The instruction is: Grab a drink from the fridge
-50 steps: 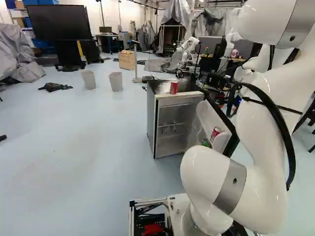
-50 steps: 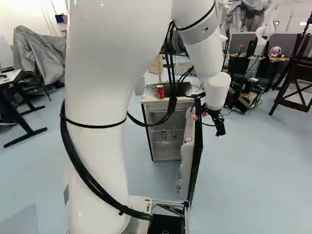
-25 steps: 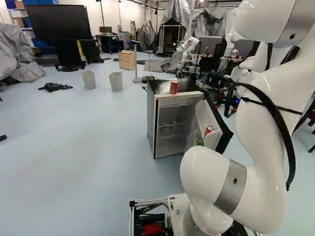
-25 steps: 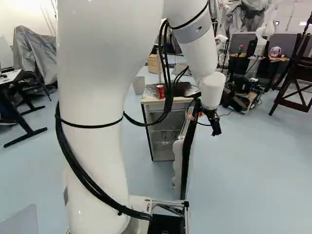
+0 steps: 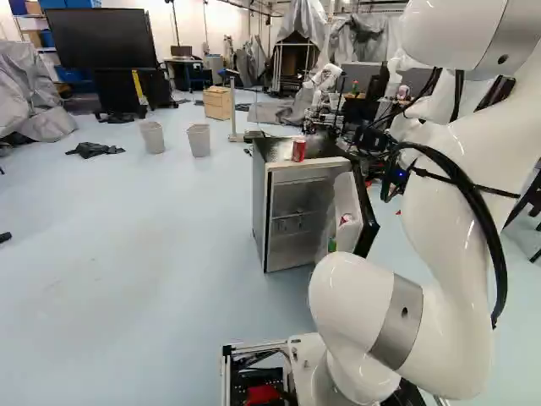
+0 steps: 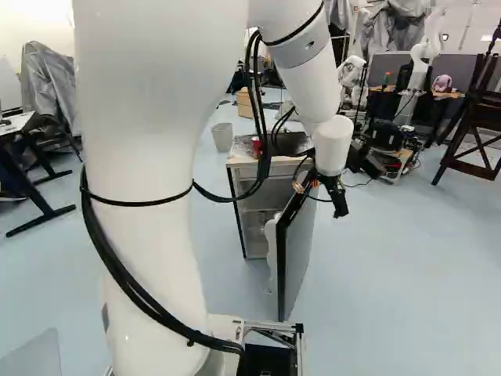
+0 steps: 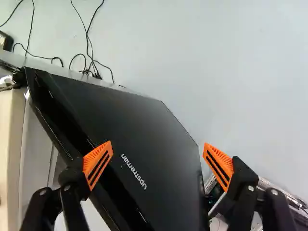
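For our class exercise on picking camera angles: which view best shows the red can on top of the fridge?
The left base view: the red can stands upright and unobstructed on the fridge. In the right base view, black cables partly hide it. The wrist view does not show it.

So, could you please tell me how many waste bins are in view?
2: in the left base view, one bin stands left of the fridge, the other bin farther left beside it. My arm may hide more.
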`<state>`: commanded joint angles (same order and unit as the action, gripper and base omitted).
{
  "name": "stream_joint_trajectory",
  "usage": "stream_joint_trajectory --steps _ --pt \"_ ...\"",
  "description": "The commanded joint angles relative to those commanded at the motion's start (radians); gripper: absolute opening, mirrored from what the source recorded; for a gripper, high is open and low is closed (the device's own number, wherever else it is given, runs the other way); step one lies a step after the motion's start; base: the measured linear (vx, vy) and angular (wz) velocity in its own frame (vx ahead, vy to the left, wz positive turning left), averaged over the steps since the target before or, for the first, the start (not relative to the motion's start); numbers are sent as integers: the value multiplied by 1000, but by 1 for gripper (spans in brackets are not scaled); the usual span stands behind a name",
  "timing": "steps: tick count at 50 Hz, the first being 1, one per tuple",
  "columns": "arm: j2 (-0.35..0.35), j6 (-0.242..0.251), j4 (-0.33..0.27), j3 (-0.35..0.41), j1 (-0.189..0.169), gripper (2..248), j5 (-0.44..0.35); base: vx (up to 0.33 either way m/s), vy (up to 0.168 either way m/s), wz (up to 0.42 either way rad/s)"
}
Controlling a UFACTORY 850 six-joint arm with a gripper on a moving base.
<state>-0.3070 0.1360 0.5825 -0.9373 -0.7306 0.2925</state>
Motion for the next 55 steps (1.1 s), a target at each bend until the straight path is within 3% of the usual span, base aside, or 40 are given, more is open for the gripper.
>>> stream_joint_trajectory --steps 55 --pt "60 0 0 75 72 247 0 0 0 0"
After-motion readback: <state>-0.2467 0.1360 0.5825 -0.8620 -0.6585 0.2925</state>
